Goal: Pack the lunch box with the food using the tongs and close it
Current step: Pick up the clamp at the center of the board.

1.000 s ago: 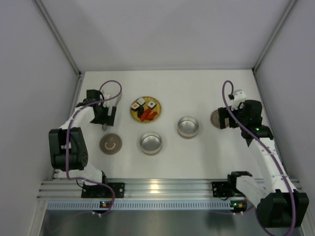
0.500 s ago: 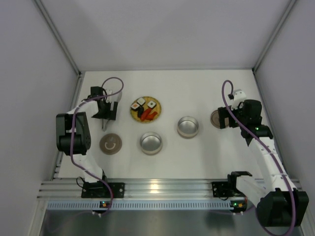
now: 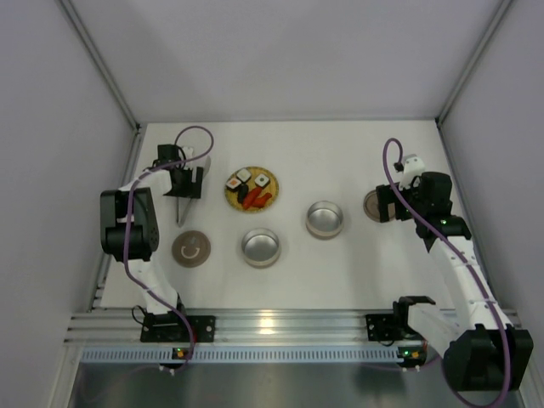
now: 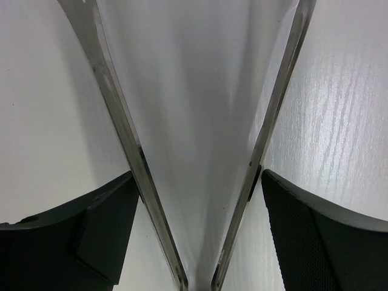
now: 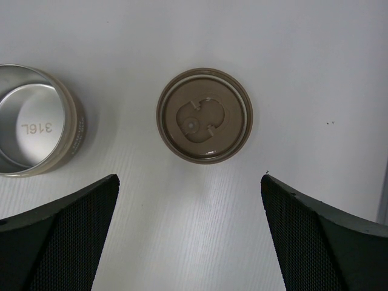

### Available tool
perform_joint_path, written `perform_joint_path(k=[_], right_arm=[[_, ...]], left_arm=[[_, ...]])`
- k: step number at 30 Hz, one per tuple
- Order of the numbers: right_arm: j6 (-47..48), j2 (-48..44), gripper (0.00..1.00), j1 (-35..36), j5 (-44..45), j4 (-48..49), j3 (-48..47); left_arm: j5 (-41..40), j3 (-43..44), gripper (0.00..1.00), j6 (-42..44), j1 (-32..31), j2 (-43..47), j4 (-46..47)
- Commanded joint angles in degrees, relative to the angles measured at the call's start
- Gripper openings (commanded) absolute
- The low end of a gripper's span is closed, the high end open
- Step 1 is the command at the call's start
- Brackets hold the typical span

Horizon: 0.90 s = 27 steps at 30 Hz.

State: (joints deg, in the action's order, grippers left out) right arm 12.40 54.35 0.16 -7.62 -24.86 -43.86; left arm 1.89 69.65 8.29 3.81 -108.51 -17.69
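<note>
Your left gripper [image 4: 194, 236] straddles the tongs [image 4: 200, 151] at the table's [image 3: 340, 255] far left, fingers [image 4: 66, 236] touching both arms; whether it grips, you cannot tell. Your right gripper [image 5: 188, 242] hangs wide open over a brown lid [image 5: 204, 115]. Food [image 3: 252, 189] sits on the yellow plate [image 3: 232, 201].

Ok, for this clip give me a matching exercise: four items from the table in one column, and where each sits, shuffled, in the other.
Items:
1. tongs
2. food
3. brown lid
4. smiley lid

Places:
A. on the yellow woven plate
B. below the right claw, beside a steel container
C. between the fingers of the left claw
D. near the left arm, left of the nearer steel container

Pairs: 1-C, 2-A, 3-B, 4-D
</note>
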Motion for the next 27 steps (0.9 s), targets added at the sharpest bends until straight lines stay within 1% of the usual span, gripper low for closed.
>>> perform_joint_path(k=[1,4,5,8,9,11,12,16,19,22,23,25,26,27], right_arm=[[0.4,0.1,0.99,0.7,-0.3,3.2,0.0],[0.3,0.0,1.0,0.7,-0.3,3.2,0.1],[0.3,0.0,0.99,0.7,-0.3,3.2,0.1],[0.4,-0.2,0.99,0.7,-0.2,3.3,0.1],[0.4,-0.2,0.99,0.8,-0.3,3.2,0.1],[0.4,-0.6,0.99,0.8,-0.2,3.2,0.1],[0.4,-0.6,0.99,0.7,-0.2,3.2,0.1],[0.3,-1.2,0.99,0.8,-0.2,3.2,0.1],[0.4,-1.4,0.99,0.8,-0.3,3.2,0.1],[0.3,-1.6,0.99,0.7,-0.4,3.2,0.1],[0.3,-1.8,0.99,0.8,-0.4,3.2,0.1],[0.4,-2.0,0.99,0.7,-0.4,3.2,0.1],[0.4,-2.2,0.99,0.7,-0.5,3.2,0.0],[0.4,-2.4,0.99,0.8,-0.4,3.2,0.1]], left_arm=[[-1.1,0.0,0.85,0.1,0.1,-1.5,1.1],[-0.6,-0.6,0.74,0.4,0.0,-1.0,0.3],[-0.3,-0.7,0.65,0.4,0.0,-0.6,0.1],[0.5,-1.4,0.51,0.6,0.0,0.6,0.1],[0.4,-1.3,0.45,0.6,0.0,0.8,-0.5],[0.2,-0.5,0.38,1.1,0.0,2.1,-1.5],[0.2,-0.1,0.33,1.5,0.0,2.5,-2.9],[0.7,2.9,0.24,2.9,0.0,5.4,-8.0],[0.7,6.4,0.21,3.6,0.1,8.0,-13.0],[0.6,10.2,0.21,4.0,0.0,9.0,-17.0],[0.6,11.2,0.23,4.2,0.0,9.1,-19.5],[1.4,13.3,0.27,4.8,0.0,9.7,-21.7],[2.1,13.8,0.31,5.1,0.1,10.2,-23.5],[3.5,14.3,0.34,5.8,0.1,10.4,-24.4]])
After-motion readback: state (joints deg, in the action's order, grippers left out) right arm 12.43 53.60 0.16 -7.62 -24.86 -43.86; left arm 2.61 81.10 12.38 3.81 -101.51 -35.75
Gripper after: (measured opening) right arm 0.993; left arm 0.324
